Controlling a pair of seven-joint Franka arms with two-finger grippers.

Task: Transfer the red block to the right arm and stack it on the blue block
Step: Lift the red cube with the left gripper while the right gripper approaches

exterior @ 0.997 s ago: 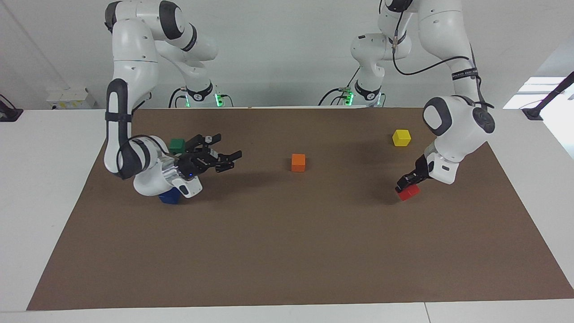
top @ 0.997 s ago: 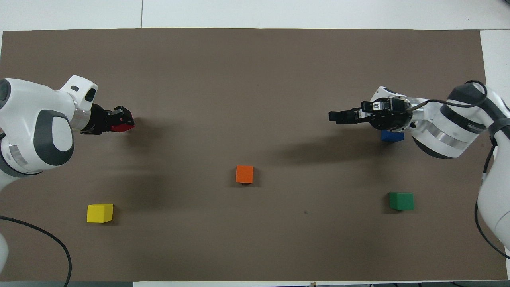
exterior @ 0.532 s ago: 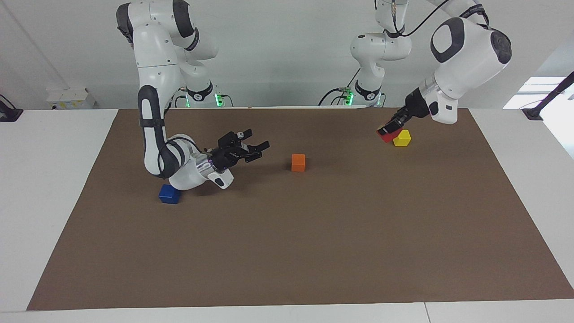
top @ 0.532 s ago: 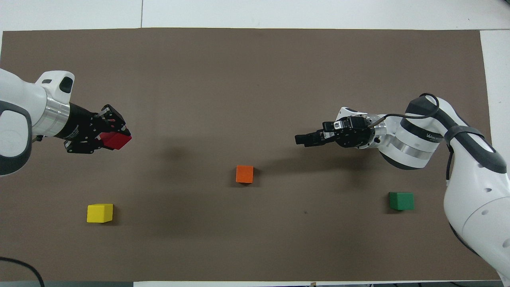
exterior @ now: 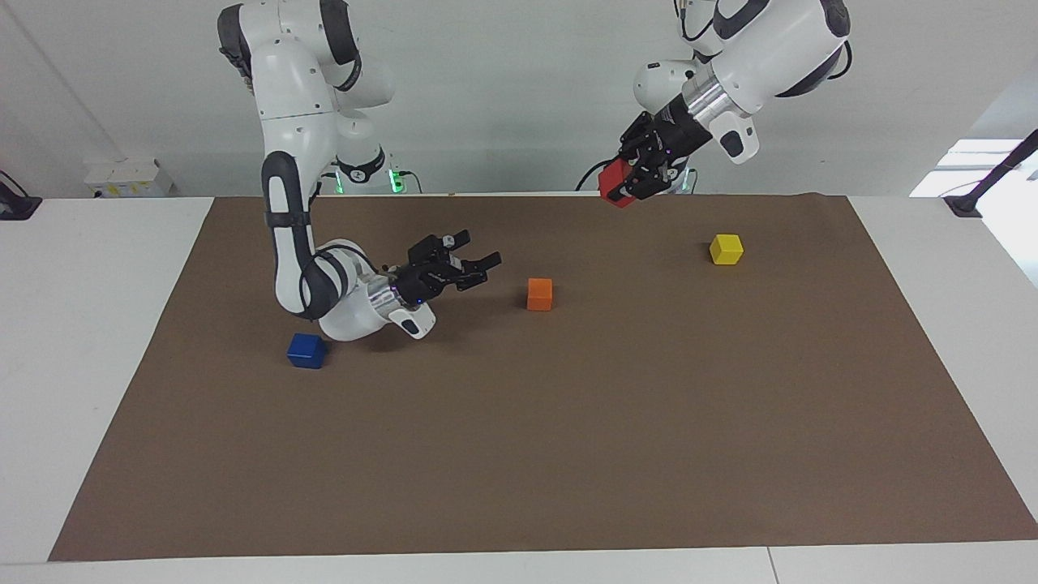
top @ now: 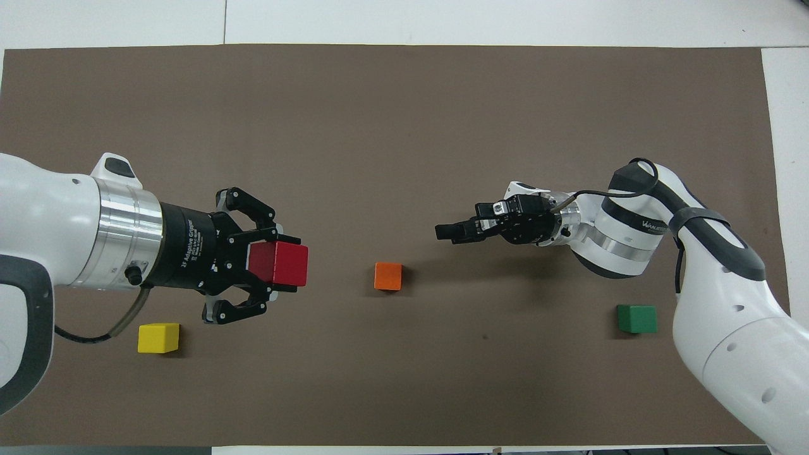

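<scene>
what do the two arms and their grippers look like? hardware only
Both arms are glossy white with dark grey joint bands and a silver wrist ring. The left gripper is black, linkage-style, with white lettering on its body; a dark cable loops under its wrist. The right gripper is also black, with a thin black cable running to it. Green lights glow at the arm bases.

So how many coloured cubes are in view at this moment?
5. Red wooden cube held aloft in the left hand; blue cube by the right arm's wrist; green cube near that arm; orange cube mid-mat; yellow cube toward the left arm's end.
</scene>
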